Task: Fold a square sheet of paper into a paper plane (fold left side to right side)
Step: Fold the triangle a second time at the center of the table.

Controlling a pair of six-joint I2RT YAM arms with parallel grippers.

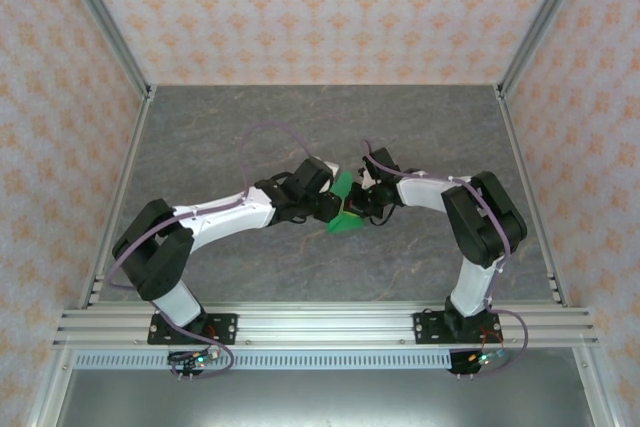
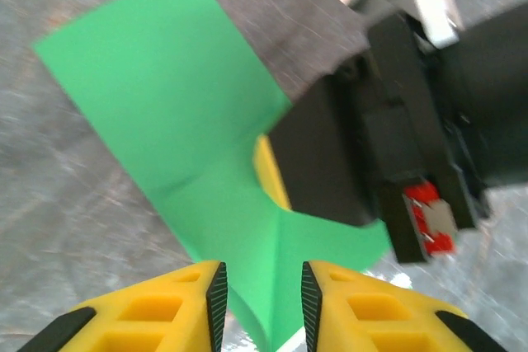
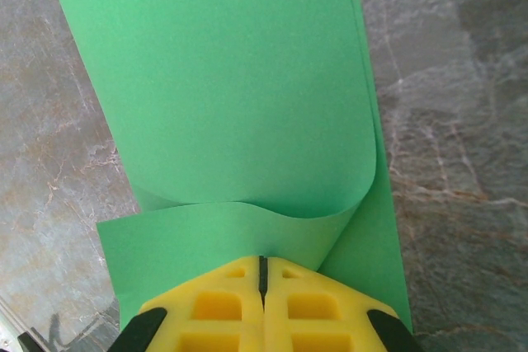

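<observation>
The square sheet of paper is bright green and bent over on itself, held just above the grey table by my right gripper. In the right wrist view the sheet of paper curls back in a loose roll, and my right gripper is shut on its near edge. From the left wrist the sheet of paper shows a faint crease. A flap of it lies below my left gripper, whose jaws stand apart. The right gripper's yellow finger shows in front of the paper. Seen from above, my left gripper and right gripper meet at the sheet.
The marbled grey table stretches behind the arms up to patterned walls with metal corner posts. An aluminium rail carrying both arm bases runs along the near edge.
</observation>
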